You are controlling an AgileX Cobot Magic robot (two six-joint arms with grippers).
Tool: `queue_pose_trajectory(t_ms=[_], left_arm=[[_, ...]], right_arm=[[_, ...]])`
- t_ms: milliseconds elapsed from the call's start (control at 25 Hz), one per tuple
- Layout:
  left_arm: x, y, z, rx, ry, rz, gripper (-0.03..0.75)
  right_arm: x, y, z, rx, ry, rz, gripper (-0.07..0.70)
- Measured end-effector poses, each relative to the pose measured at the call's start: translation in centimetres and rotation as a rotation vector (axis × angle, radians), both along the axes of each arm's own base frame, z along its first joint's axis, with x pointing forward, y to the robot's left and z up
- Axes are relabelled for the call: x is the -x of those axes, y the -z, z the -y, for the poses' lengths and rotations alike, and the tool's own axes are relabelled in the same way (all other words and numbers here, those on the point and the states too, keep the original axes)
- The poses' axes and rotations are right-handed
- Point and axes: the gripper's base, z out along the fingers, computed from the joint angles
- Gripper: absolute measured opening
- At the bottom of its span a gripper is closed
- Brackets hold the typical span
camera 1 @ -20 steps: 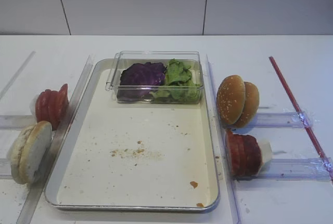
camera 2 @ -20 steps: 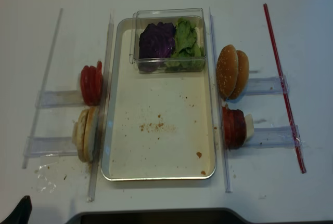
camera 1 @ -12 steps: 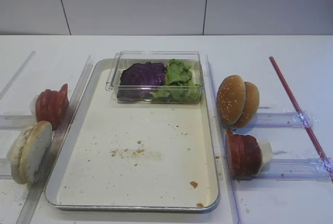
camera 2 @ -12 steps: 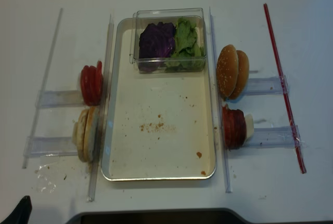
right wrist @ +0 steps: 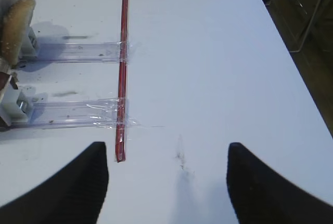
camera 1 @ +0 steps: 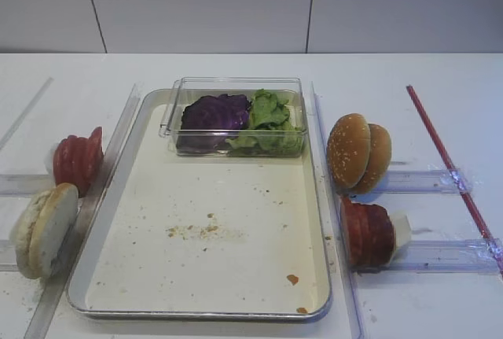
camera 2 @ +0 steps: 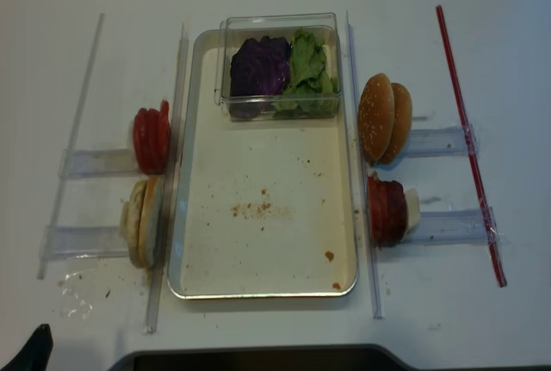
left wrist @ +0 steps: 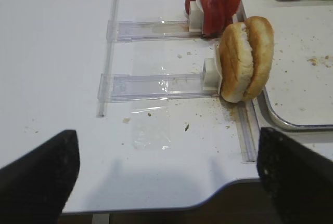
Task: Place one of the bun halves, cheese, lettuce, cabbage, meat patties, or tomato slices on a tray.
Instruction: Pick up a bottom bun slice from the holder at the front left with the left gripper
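Note:
The metal tray (camera 1: 116, 178) (camera 2: 176, 216) lies mid-table, bare but for crumbs and a clear box holding purple cabbage (camera 1: 214, 113) and green lettuce (camera 1: 269, 119). Left of it, bun halves (camera 1: 45, 229) (left wrist: 244, 60) stand on edge in a rack, with tomato slices (camera 1: 77, 158) (left wrist: 216, 3) behind them. Meat patties (camera 1: 368, 233) stand on the right, a pale piece beside them; whether that is cheese I cannot tell. My left gripper (left wrist: 167, 133) is open and empty over the table's near left edge, short of the buns. My right gripper (right wrist: 166, 148) is open over bare table.
Sesame bun tops (camera 1: 357, 152) stand right of the tray. Clear plastic rails (left wrist: 156, 86) and long strips (camera 2: 176, 130) flank the tray. A red strip (right wrist: 123, 52) (camera 1: 444, 158) runs along the right. The table's right edge (right wrist: 296, 73) is close to the right gripper.

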Motion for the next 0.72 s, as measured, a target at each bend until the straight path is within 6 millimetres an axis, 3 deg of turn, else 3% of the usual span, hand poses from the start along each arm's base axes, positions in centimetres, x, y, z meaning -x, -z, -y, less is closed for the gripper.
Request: queue_pose_trajectory(t_ms=[400, 600, 720], left_arm=[[-0.01, 0.0, 0.4, 0.035, 0.029, 0.001, 0.644], [-0.05, 0.03, 0.41, -0.036, 0.08, -0.009, 0.644], [-0.61, -0.76, 0.4, -0.036, 0.084, -0.071, 0.644]], right_arm=[[0.0, 0.0, 0.0, 0.0, 0.0, 0.0, 0.508], [0.0, 0.0, 0.0, 0.0, 0.0, 0.0, 0.508], [0.0, 0.0, 0.0, 0.0, 0.0, 0.0, 0.508]])
